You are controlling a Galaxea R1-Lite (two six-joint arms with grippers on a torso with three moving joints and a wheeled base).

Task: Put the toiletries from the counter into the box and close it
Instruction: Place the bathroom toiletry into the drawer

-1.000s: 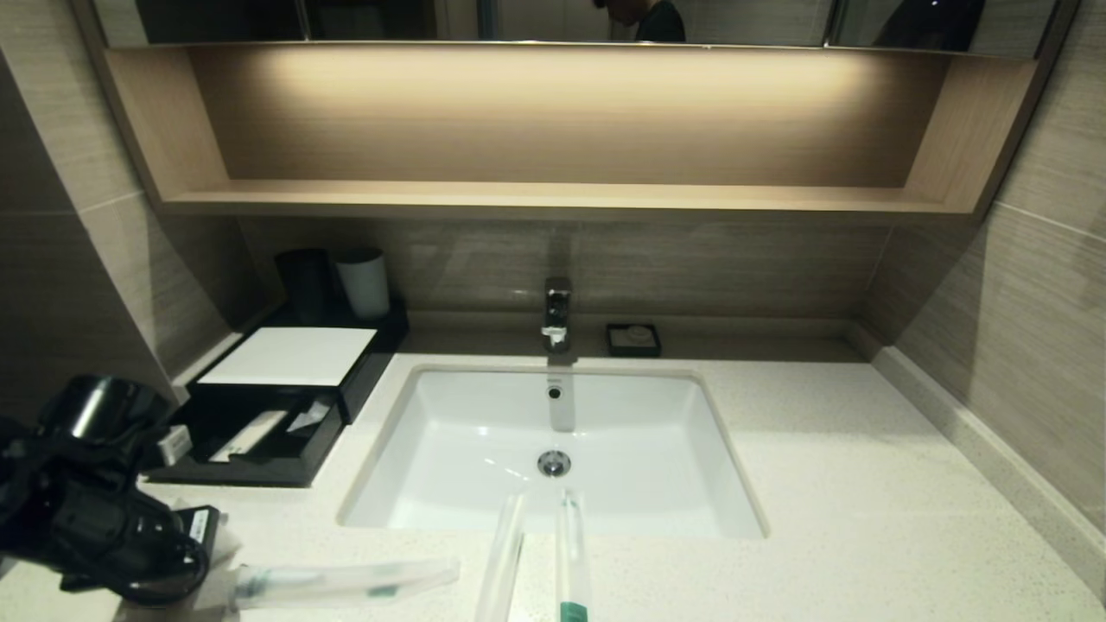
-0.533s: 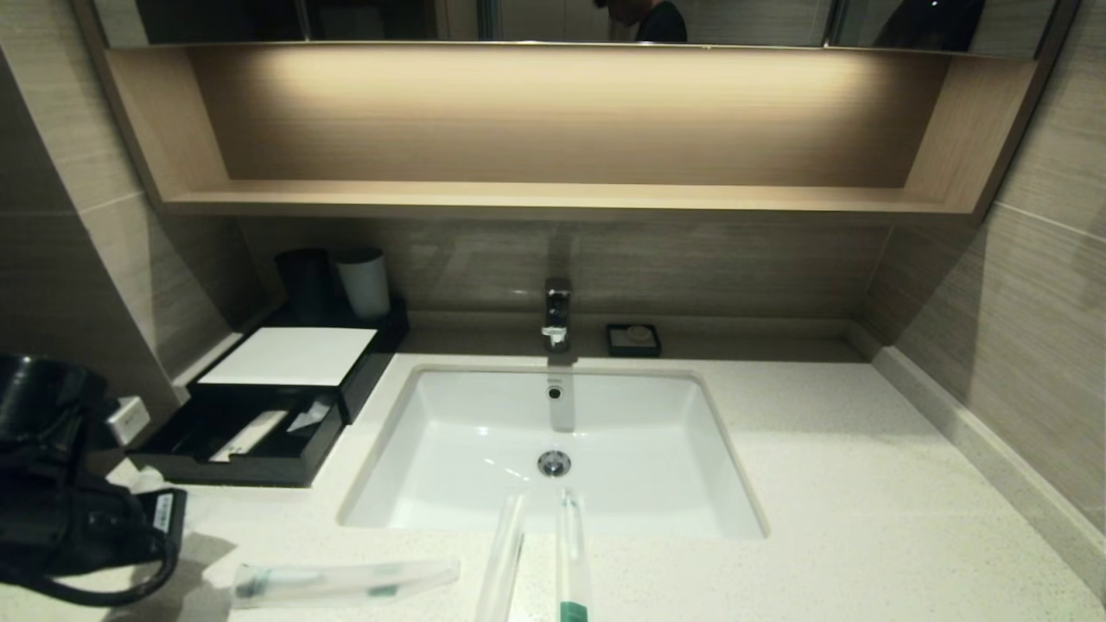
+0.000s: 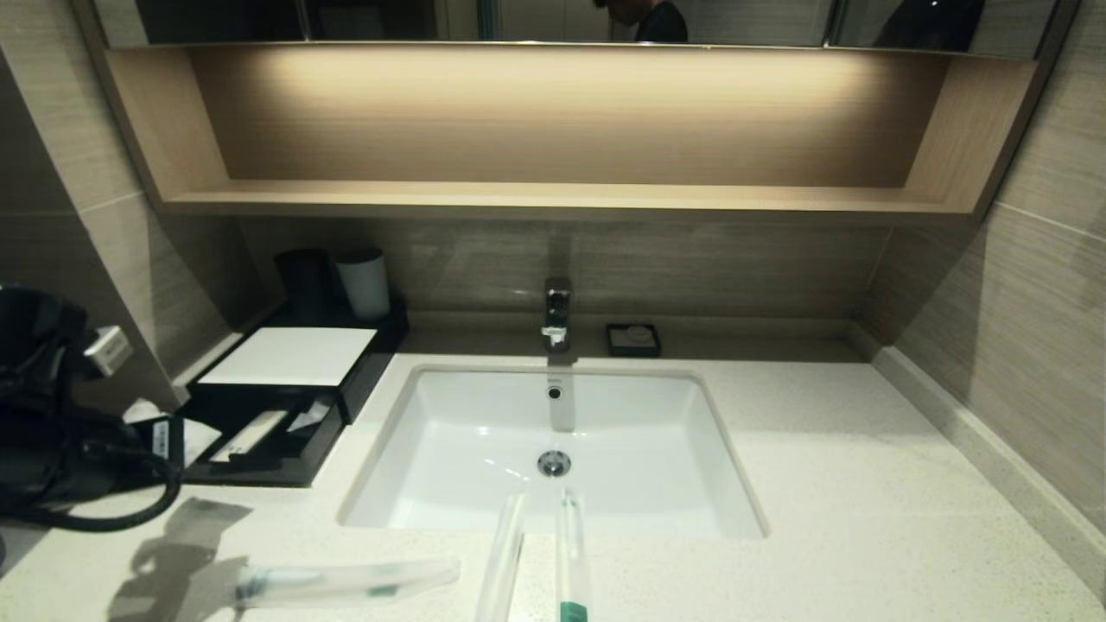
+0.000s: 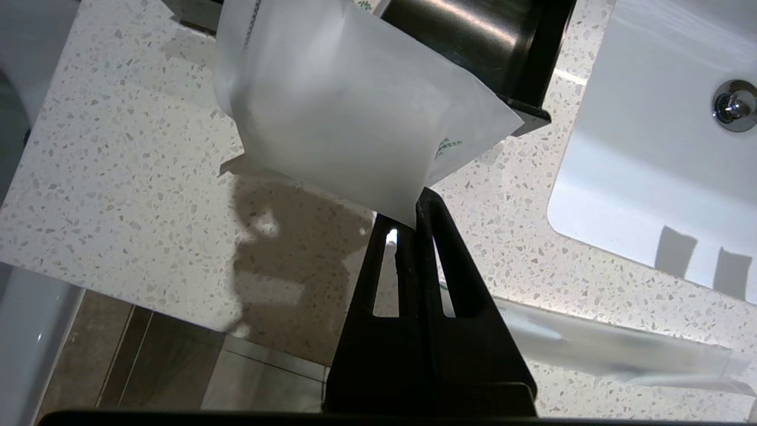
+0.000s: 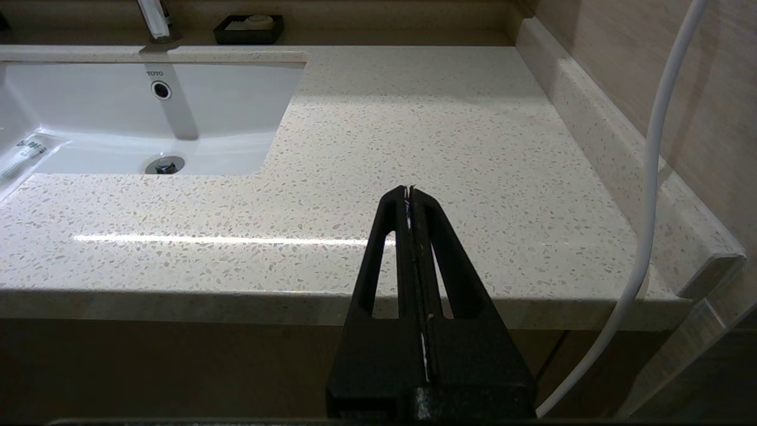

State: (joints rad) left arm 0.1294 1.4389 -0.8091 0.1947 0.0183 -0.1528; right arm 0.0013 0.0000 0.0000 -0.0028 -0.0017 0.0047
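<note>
From the head view, the left arm sits over the worktop's [image 3: 829, 484] front left corner, just beside the black box [image 3: 259, 432], which is open with things inside. One pack [image 3: 346, 580] lies along the front edge, and two more [image 3: 505, 561] poke over the sink [image 3: 553, 449] rim. Those could roll into the sink if bumped.

From the left wrist view, the left claw [image 4: 408, 228] is pinched tight on just the corner of a white bag [image 4: 343, 124], which hangs above the worktop near the box. The grip is tiny, so I think the bag could slip out and fall on the worktop, or off the edge to the floor. The box wall is close, so the bag might catch on it.

From the right wrist view, the right claw [image 5: 410, 195] is closed with nothing in it, near the front right edge. That side has lots of open room.
</note>
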